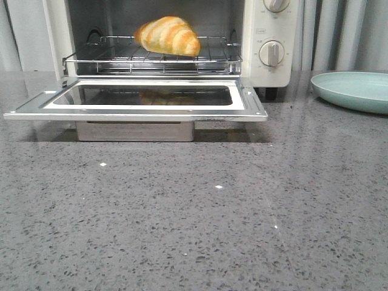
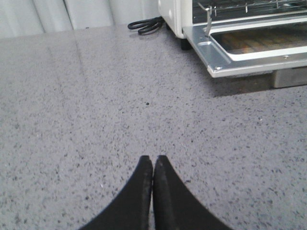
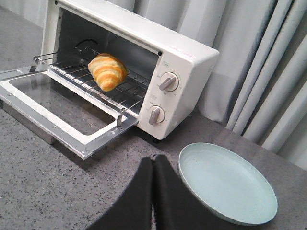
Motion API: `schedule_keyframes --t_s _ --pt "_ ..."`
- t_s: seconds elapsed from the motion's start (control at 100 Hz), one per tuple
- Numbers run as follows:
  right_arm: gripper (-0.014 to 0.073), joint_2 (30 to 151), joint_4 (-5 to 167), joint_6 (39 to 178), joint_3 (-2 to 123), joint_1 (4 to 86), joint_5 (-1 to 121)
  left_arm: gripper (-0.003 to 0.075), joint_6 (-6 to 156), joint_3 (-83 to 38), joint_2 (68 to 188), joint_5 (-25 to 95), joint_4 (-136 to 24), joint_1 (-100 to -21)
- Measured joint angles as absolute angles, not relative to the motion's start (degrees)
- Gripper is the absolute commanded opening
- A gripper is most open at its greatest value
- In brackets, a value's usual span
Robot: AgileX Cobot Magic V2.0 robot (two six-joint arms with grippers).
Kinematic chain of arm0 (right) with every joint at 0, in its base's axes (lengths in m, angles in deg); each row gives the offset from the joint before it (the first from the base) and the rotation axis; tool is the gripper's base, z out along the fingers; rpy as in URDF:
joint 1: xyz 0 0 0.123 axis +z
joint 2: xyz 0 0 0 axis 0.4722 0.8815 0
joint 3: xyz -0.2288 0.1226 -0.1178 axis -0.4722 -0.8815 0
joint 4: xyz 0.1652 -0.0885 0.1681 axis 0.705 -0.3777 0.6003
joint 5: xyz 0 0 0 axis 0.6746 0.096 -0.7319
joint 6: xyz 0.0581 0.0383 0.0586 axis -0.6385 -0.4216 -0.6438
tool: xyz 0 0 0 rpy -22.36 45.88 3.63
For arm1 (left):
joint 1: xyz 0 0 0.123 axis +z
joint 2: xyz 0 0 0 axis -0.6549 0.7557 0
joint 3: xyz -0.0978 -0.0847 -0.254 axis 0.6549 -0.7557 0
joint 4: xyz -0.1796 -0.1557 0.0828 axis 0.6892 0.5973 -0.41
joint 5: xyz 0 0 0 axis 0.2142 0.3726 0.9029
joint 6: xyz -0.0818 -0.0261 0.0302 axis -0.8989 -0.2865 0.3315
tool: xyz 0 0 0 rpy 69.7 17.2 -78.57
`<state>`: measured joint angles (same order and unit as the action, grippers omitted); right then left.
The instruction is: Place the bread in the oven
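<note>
The bread [image 1: 168, 35], golden-orange with pale stripes, lies on the wire rack [image 1: 151, 57] inside the cream-white oven [image 1: 260, 54]. The oven's glass door [image 1: 136, 100] hangs open and flat. The bread also shows in the right wrist view [image 3: 108, 71], on the rack inside the oven [image 3: 187, 62]. My left gripper [image 2: 153, 158] is shut and empty above bare counter, well clear of the oven door's corner [image 2: 220, 60]. My right gripper [image 3: 153, 158] is shut and empty, beside the plate and in front of the oven. Neither gripper shows in the front view.
A pale green empty plate [image 1: 354, 91] sits to the right of the oven, also in the right wrist view [image 3: 225, 184]. A black cord [image 2: 146, 25] lies by the oven's left side. A metal tray [image 1: 134, 130] sits under the open door. Curtains hang behind the speckled grey counter [image 1: 194, 212].
</note>
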<state>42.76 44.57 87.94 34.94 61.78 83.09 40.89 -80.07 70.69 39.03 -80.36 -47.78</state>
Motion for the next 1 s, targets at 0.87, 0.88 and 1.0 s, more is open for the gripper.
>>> schedule_keyframes --t_s 0.87,0.88,1.0 --pt "-0.0067 42.76 44.57 87.94 34.94 61.78 82.99 -0.0021 40.89 -80.07 70.69 40.95 -78.61 -47.45" --pt "-0.0067 42.76 44.57 87.94 34.94 61.78 82.99 -0.0021 40.89 -80.07 70.69 40.95 -78.61 -47.45" --pt "-0.0067 42.76 44.57 87.94 34.94 61.78 82.99 -0.0021 40.89 -80.07 70.69 40.95 -78.61 -47.45"
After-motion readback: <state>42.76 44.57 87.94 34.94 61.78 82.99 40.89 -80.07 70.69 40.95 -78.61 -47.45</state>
